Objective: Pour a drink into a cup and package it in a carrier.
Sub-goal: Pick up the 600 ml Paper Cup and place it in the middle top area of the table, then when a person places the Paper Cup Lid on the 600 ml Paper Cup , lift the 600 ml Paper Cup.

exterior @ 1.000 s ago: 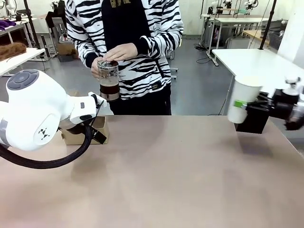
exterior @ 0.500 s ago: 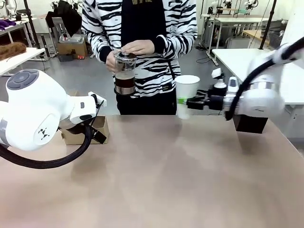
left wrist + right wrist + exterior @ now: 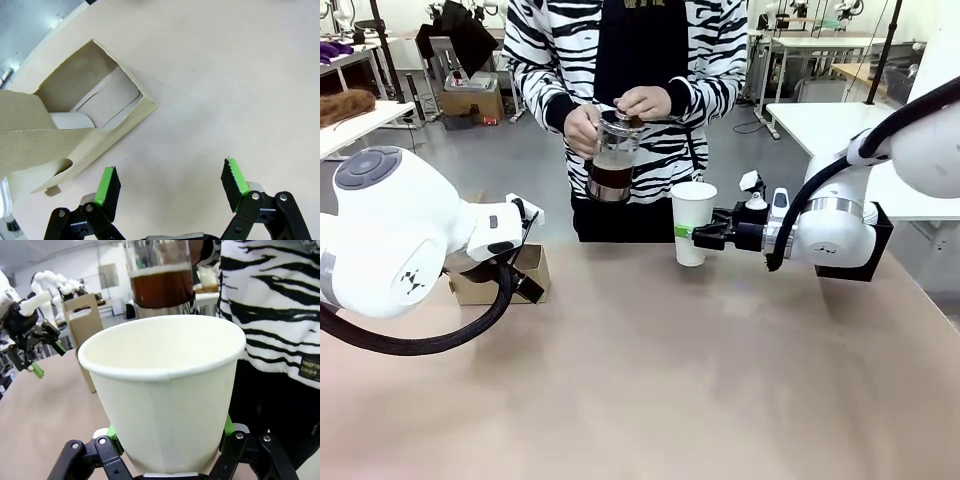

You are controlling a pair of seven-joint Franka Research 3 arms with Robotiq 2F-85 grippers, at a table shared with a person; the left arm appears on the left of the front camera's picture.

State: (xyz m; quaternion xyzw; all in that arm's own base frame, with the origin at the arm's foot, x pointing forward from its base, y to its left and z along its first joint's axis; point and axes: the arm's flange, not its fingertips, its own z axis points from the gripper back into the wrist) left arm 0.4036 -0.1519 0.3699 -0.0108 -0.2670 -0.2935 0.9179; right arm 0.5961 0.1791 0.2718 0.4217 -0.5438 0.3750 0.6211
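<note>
A person at the far side holds a clear glass carafe (image 3: pixel 612 160) in both hands, with the dark brown drink (image 3: pixel 162 287) showing through it. Just right of it and lower, my right gripper (image 3: pixel 692 232) is shut on a white paper cup (image 3: pixel 693 220), which stands upright and looks empty (image 3: pixel 165 385); the carafe (image 3: pixel 161 275) is just behind its rim. The brown cardboard carrier (image 3: pixel 495 285) sits at the far left, partly hidden by my left arm. My left gripper (image 3: pixel 171 186) hangs open over bare table beside the carrier (image 3: pixel 85 130), holding nothing.
A black open-topped box (image 3: pixel 845 272) stands at the far right behind my right arm. My bulky left arm (image 3: pixel 390 245) covers the left side. A pale rounded thing (image 3: pixel 70 121) shows inside the carrier. In the right wrist view the carrier's tall handle tab (image 3: pixel 82 315) rises at the left.
My right arm has swung in from the far right to the middle of the far edge, carrying the cup. The person has stepped right with the carafe. My left arm has not moved.
</note>
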